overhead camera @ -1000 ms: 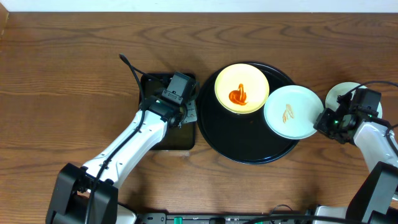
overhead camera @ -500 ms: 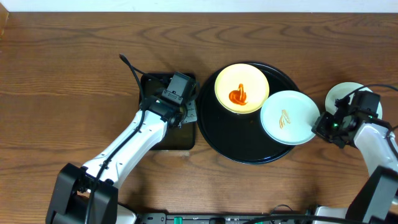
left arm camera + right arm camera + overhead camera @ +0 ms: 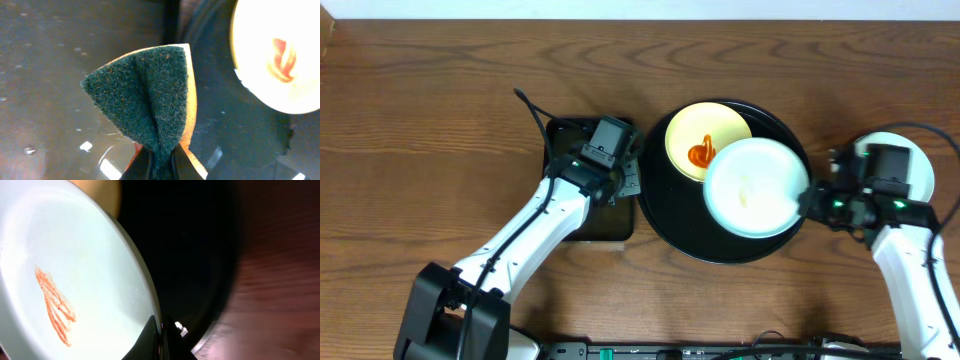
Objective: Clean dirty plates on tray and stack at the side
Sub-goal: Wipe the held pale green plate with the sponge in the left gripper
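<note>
The round black tray (image 3: 672, 215) sits at centre right. A pale yellow plate (image 3: 688, 128) with an orange-red smear lies on its far side; it also shows in the left wrist view (image 3: 260, 55). My right gripper (image 3: 810, 203) is shut on the rim of a mint-green plate (image 3: 755, 187) and holds it lifted over the tray, partly covering the yellow plate. The right wrist view shows that plate (image 3: 75, 280) with orange streaks, pinched at the rim by the right gripper (image 3: 161, 340). A second mint-green plate (image 3: 918, 170) lies on the table at far right. My left gripper (image 3: 159, 162) is shut on a green and orange sponge (image 3: 145, 95).
A rectangular black tray (image 3: 582, 228) lies left of the round tray, under my left gripper (image 3: 618, 172). A black cable (image 3: 527, 105) trails from it. Bare wooden table lies all round.
My right gripper has carried the mint-green plate leftward and higher, from the tray's right edge to over its middle, now overlapping the yellow plate. The left arm has not moved.
</note>
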`<state>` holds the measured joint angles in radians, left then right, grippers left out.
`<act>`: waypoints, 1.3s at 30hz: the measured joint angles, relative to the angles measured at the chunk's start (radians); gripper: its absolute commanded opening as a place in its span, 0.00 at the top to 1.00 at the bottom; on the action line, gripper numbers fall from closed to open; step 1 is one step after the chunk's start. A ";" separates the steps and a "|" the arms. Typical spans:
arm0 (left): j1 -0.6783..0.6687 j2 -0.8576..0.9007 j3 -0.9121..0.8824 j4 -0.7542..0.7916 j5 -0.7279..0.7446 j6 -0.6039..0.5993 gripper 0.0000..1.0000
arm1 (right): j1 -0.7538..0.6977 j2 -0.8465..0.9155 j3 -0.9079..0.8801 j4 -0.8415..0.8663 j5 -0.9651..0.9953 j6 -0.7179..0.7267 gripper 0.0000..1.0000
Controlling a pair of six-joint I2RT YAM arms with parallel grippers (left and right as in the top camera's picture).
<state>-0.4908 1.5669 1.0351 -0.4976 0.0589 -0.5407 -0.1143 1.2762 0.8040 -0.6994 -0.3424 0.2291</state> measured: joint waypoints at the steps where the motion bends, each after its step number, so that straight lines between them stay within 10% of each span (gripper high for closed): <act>1: -0.011 0.000 0.000 0.008 0.012 0.006 0.93 | 0.028 0.011 0.000 0.001 0.002 0.000 0.99; 39: -0.391 0.255 0.000 0.343 0.229 0.056 0.92 | 0.232 0.297 0.000 0.083 0.074 0.078 0.99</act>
<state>-0.8818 1.8217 1.0351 -0.1551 0.2874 -0.4843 0.1173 1.5734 0.8040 -0.6167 -0.2687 0.3073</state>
